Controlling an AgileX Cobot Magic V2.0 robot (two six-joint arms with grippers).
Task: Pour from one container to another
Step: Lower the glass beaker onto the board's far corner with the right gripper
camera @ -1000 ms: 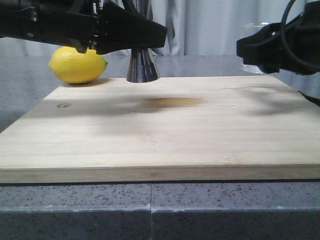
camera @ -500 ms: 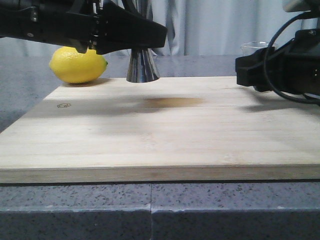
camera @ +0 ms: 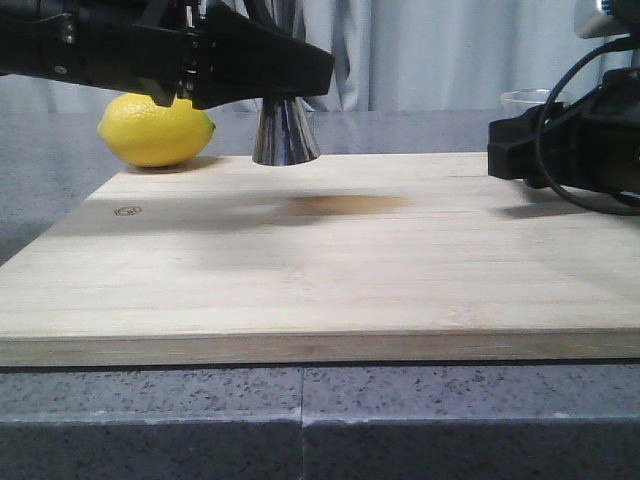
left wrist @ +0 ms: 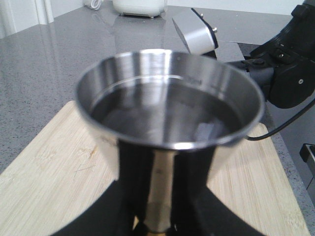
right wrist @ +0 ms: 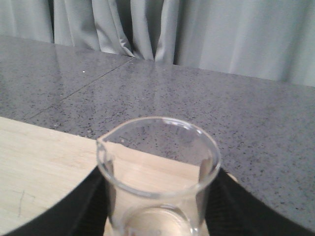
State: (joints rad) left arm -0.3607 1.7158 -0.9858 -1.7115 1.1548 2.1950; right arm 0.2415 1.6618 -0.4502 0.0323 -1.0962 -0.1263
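Left claw (left wrist: 152,223) clamped on jigger (left wrist: 170,103) waist, liquid inside; right claw (right wrist: 155,216) grips upright beaker (right wrist: 158,172), board (camera: 320,260) beneath both.

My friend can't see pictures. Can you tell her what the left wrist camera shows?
A shiny steel jigger, seen from just above with liquid in its cup, is held by the left gripper over a wooden board. The other arm's black gripper is behind it, above the grey counter.

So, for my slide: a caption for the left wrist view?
Steel jigger holding liquid, gripped above the wooden board.
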